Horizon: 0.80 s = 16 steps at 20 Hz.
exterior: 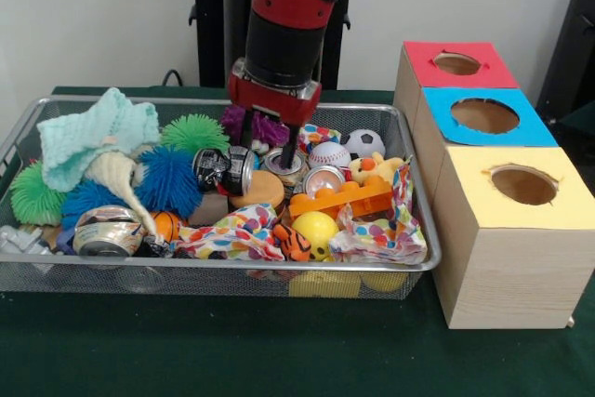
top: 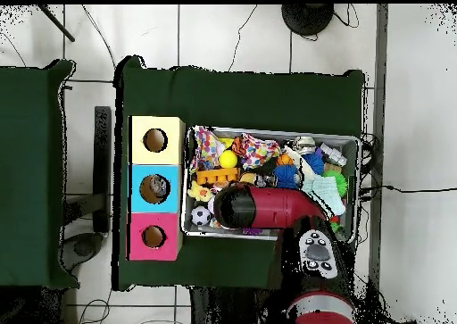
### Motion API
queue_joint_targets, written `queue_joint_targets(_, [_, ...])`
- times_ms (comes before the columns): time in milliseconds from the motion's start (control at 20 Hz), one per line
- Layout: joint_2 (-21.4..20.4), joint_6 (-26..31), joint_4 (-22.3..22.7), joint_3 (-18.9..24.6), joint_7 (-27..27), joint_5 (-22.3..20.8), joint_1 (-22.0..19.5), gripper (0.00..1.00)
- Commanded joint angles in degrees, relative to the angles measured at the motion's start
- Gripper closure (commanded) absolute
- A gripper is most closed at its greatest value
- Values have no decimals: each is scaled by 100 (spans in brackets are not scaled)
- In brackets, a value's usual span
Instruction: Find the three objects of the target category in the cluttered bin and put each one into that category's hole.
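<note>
Currently I see the red-and-black arm's gripper (exterior: 289, 157) down in the centre of the silver wire-mesh bin (exterior: 56, 271), tips at a small silver metal can (exterior: 283, 164); it's not clamped, the gripper is open; overhead view hides it under the arm. Another crushed silver can (exterior: 106, 231) lies lower left in the bin, a third round can (exterior: 323, 179) just right of the gripper. Wooden box with red (exterior: 457, 63), blue (exterior: 484, 115) and yellow (exterior: 523, 184) holes sits at frame right, beside the bin.

Fingers (exterior: 289, 157) low among wire bin (exterior: 390, 265) clutter (cans, balls).
</note>
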Motion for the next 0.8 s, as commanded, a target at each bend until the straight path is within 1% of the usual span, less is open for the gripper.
queue_joint_targets(50, [631, 348, -866, 819, 125, 302, -167, 0])
queue_joint_targets(150, [598, 375, -795, 962, 87, 368, -270, 0])
queue_joint_targets(400, [628, 350, -831, 1112, 110, 416, -332, 0])
queue_joint_targets(700, [876, 346, -1037, 1117, 157, 390, -281, 0])
queue_joint_targets(800, [917, 385, -963, 1113, 167, 399, -280, 0])
